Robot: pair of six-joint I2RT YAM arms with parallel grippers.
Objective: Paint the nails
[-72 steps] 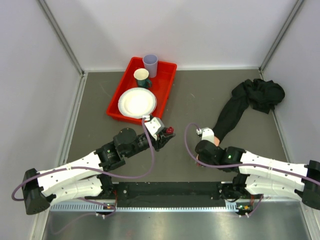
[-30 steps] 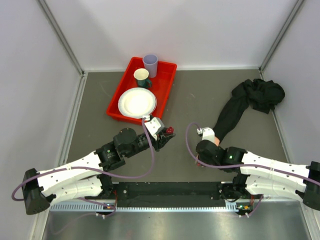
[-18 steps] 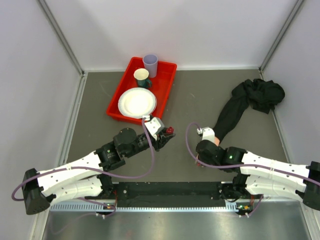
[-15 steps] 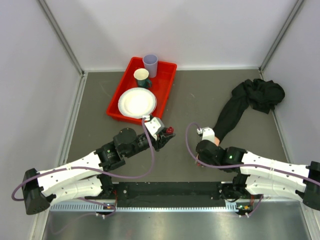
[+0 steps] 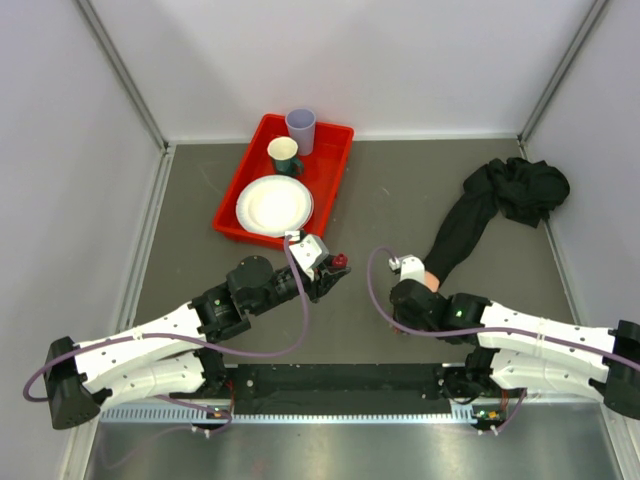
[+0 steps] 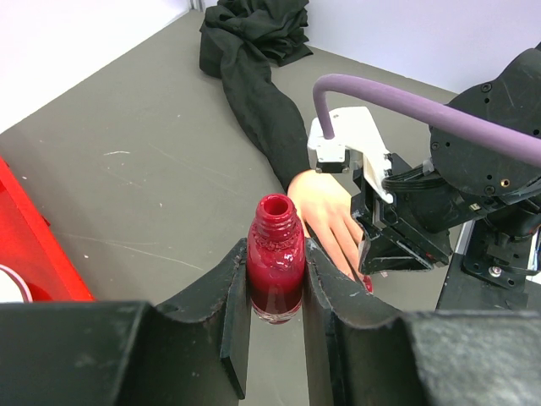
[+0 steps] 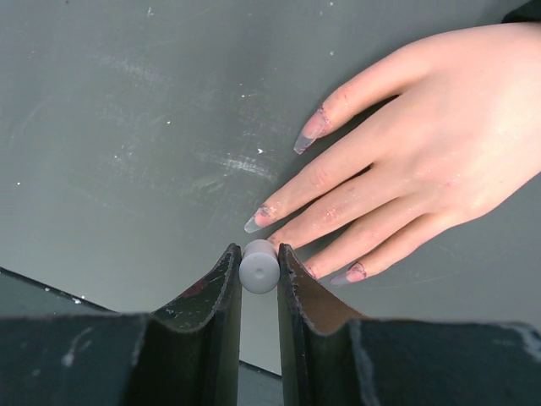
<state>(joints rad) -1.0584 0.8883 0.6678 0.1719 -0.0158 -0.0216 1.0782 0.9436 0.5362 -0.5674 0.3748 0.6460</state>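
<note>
The skin-coloured mannequin hand (image 7: 439,144) lies flat on the grey table, its black sleeve (image 5: 462,230) running back to the right. Its nails are long and pale with smears of red at their bases: the thumbnail, the index nail (image 7: 310,134) and the little-finger nail (image 7: 351,273). My right gripper (image 7: 258,252) is shut on a grey polish cap (image 7: 259,267) seen end-on, just above the fingertips; the middle nail is hidden behind it. My left gripper (image 6: 275,279) is shut on an uncapped red polish bottle (image 6: 275,228), held upright to the left of the hand.
A red tray (image 5: 335,160) at the back left holds a paper plate (image 5: 274,205), a green cup (image 5: 284,153) and a lilac cup (image 5: 301,128). The sleeve ends in bunched black cloth (image 5: 520,190) by the right wall.
My right wrist has edged slightly to the left over the fingertips. The left arm and the bottle have not moved.
</note>
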